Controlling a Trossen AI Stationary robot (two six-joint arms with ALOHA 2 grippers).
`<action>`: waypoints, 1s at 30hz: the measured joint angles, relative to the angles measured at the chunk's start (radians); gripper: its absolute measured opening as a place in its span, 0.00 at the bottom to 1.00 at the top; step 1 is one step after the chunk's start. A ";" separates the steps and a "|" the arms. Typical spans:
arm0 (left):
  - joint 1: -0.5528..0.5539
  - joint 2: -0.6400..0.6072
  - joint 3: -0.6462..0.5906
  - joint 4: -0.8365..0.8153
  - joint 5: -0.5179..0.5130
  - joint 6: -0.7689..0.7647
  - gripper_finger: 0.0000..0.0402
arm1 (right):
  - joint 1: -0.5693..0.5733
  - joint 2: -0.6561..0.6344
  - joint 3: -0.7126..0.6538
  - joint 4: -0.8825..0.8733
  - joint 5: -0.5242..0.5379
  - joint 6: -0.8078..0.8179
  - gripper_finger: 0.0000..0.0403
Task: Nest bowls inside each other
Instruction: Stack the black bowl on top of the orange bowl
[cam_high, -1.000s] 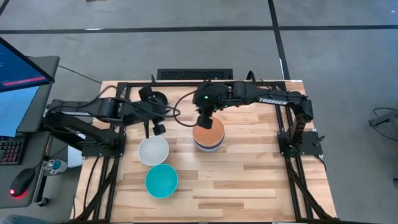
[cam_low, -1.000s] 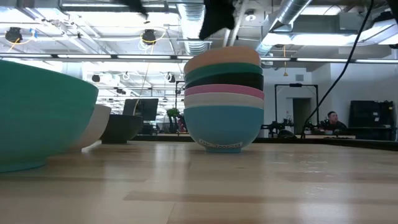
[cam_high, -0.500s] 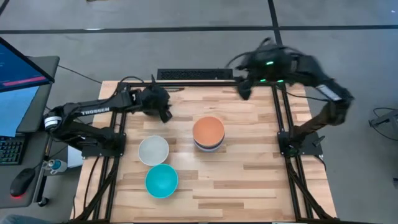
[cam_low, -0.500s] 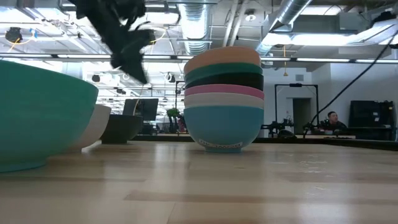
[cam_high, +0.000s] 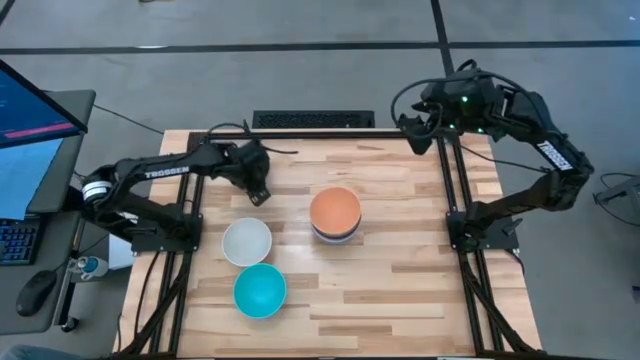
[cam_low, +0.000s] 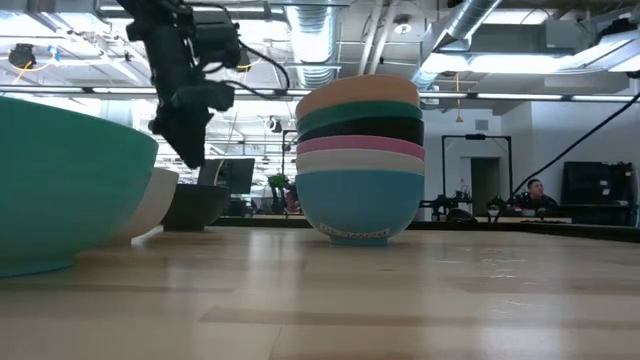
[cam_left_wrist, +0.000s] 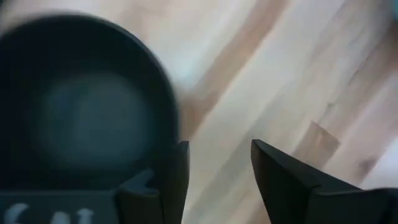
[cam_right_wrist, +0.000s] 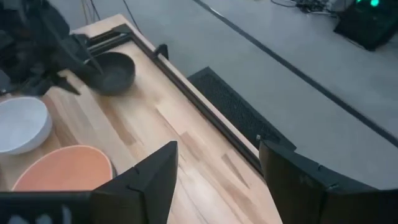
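Note:
A stack of several nested bowls (cam_high: 335, 214) stands mid-table, an orange bowl (cam_low: 358, 92) on top and a cyan one at the bottom. To its left a white bowl (cam_high: 246, 241) and a cyan bowl (cam_high: 260, 290) rest on their bases. A black bowl (cam_right_wrist: 115, 73) stands at the far left. My left gripper (cam_left_wrist: 214, 168) hangs open just above and beside its rim, clear of it in the low view. My right gripper (cam_right_wrist: 217, 177) is open and high over the table's far right corner (cam_high: 413, 132), with nothing in it.
A dark metal frame (cam_high: 310, 133) runs along the table's far edge and down both sides. Bare wood (cam_high: 400, 280) lies to the right of the stack and toward the near edge. A monitor (cam_high: 30, 110) and keyboard stand off the table's left side.
My right gripper has left the orange bowl on top of the stack, risen, and swung away to the table's far right corner. My left gripper has come down over the black bowl. No bowl has shifted.

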 joint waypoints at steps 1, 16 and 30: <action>-0.011 0.016 0.000 0.001 0.010 -0.017 0.41 | -0.006 -0.001 -0.003 0.000 0.000 0.007 0.62; -0.094 0.102 0.073 -0.020 -0.093 -0.049 0.42 | -0.024 0.002 -0.010 -0.011 -0.001 0.047 0.62; -0.022 0.144 0.251 -0.218 -0.157 -0.034 0.42 | -0.059 0.002 -0.010 -0.011 -0.004 0.018 0.62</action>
